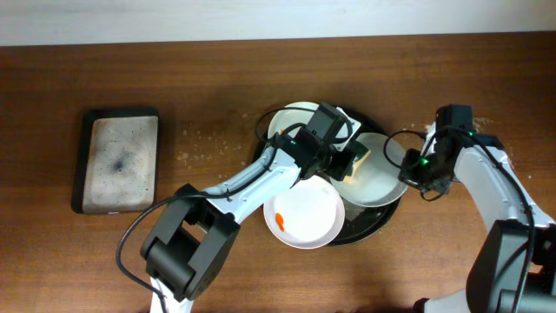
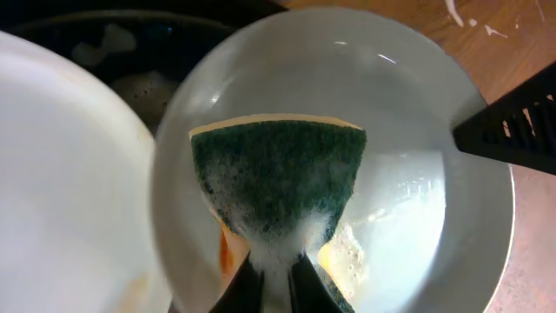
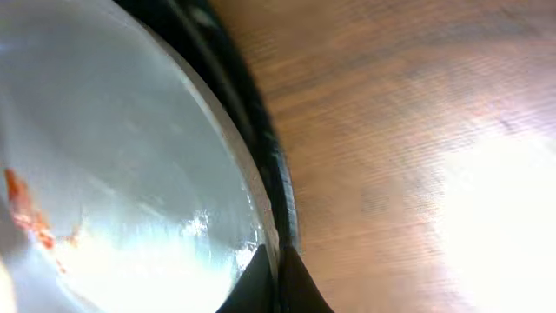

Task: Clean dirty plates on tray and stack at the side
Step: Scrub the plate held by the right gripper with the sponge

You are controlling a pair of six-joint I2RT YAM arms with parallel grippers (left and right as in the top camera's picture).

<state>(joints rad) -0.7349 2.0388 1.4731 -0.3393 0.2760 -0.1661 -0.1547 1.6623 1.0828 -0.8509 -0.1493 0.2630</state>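
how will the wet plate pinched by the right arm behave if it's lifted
Probably slippery: the plate looks wet and glossy, with foam on the sponge. It seems stiff, but may tip, since the right jaws pinch only its rim.

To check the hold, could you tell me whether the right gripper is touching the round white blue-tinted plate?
Touching: the right wrist view shows the right gripper pinching the blue-tinted plate at its rim.

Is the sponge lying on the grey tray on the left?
No, the sponge is clamped in the left gripper, over a plate.
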